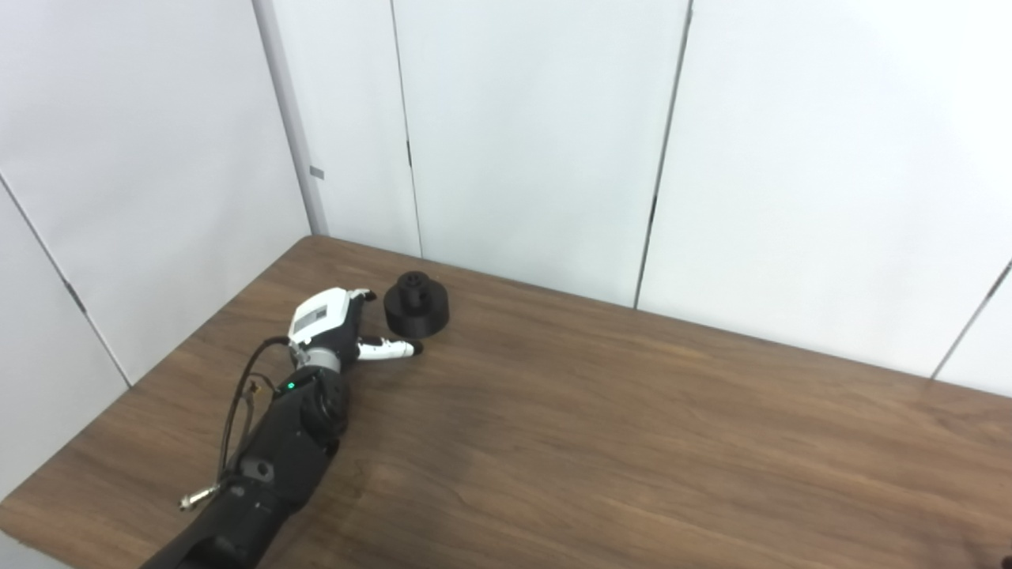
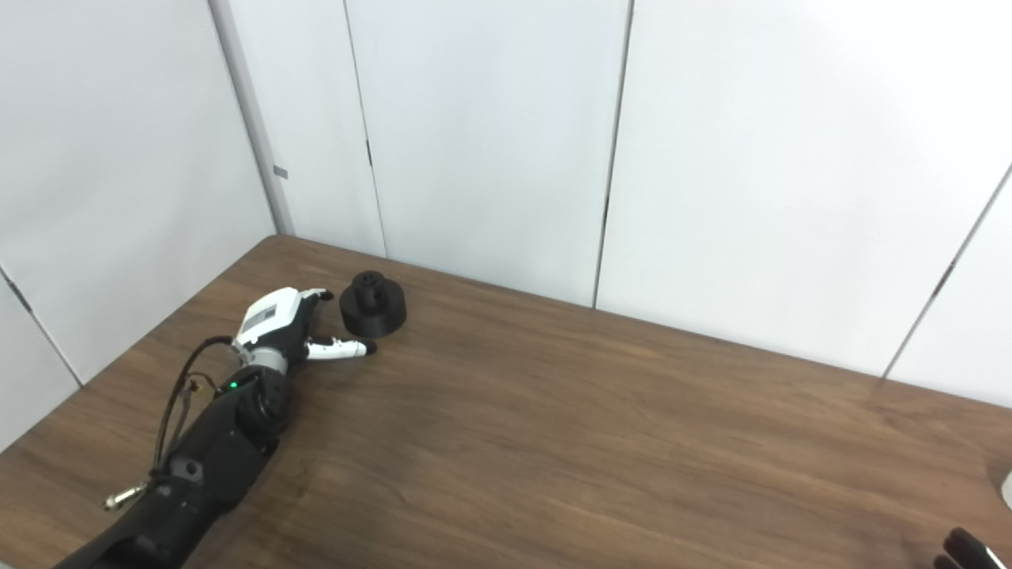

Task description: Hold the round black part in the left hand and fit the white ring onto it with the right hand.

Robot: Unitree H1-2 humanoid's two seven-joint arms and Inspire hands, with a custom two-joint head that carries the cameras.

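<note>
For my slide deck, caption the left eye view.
Left hand open on the brown wooden table, beside the round black part, not gripping it.

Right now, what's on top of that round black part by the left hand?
A smaller black hub stands up from the middle of the round black part, with small holes in its top. No white ring sits on it. The left hand is beside it, not over it.

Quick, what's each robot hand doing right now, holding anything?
Left robot hand: open, holding nothing, beside the round black part.
Right robot hand: only dark tips at the picture's corner; cannot tell.
</note>
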